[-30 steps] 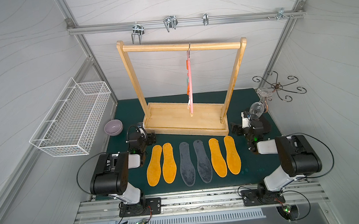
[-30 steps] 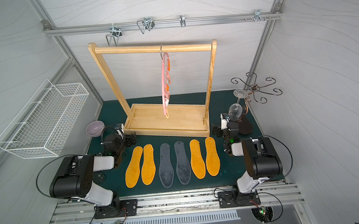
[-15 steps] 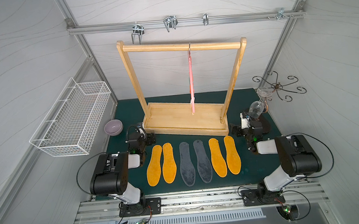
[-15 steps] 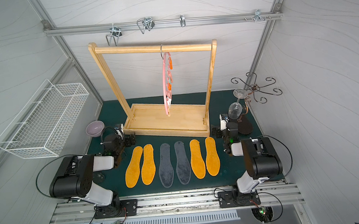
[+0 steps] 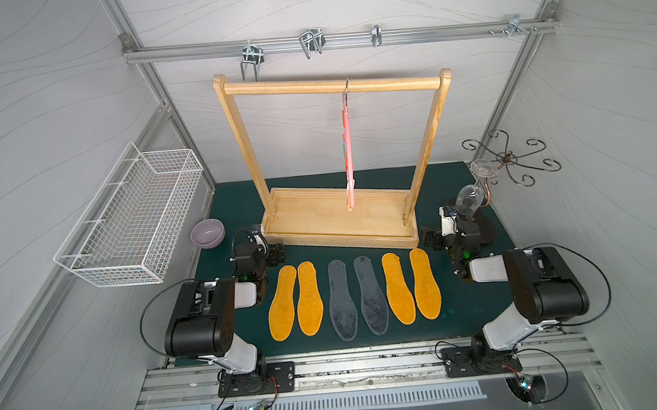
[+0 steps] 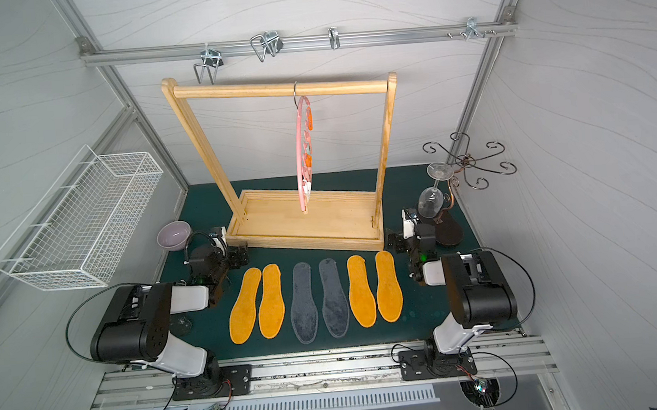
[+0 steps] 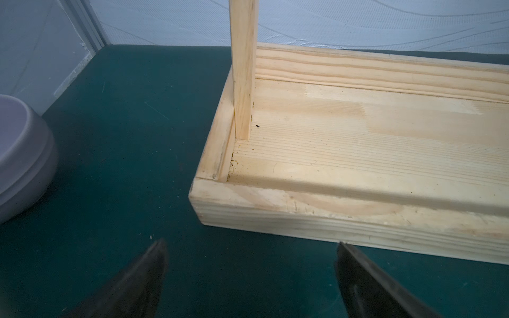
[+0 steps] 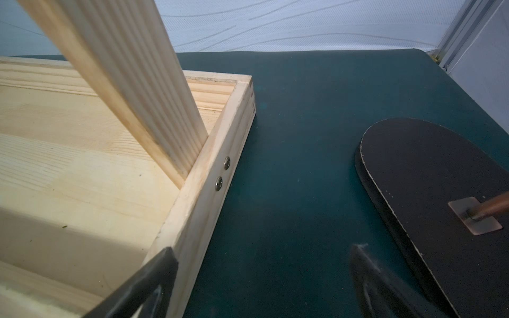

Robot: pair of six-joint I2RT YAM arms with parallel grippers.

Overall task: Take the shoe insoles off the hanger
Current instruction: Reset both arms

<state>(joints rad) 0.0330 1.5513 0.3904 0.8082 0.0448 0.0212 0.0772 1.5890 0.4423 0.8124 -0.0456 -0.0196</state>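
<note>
Evidently, in both top views the six shoe insoles (image 5: 342, 300) lay flat in a row on the green mat (image 5: 468, 303), and the hanger (image 5: 347, 133) hung bare from the wooden rack (image 5: 330, 86), so I judged the job finished. My left gripper (image 5: 277, 253) and right gripper (image 5: 430, 242) sat low at the rack's two front corners, both with jaws apart and empty. A wine glass (image 5: 469, 198) appeared close above my right wrist; lifting that arm carelessly could have knocked it loose.

From my left wrist, the fingers (image 7: 137, 283) spread wide over bare mat, the rack's base just ahead and a bowl (image 7: 22, 154) near; a forward nudge would have shoved the rack.

From my right wrist, one finger (image 8: 157, 267) overlapped the base's rim, so sweeping sideways might have snagged it, or struck the dark stand foot (image 8: 429, 179).
</note>
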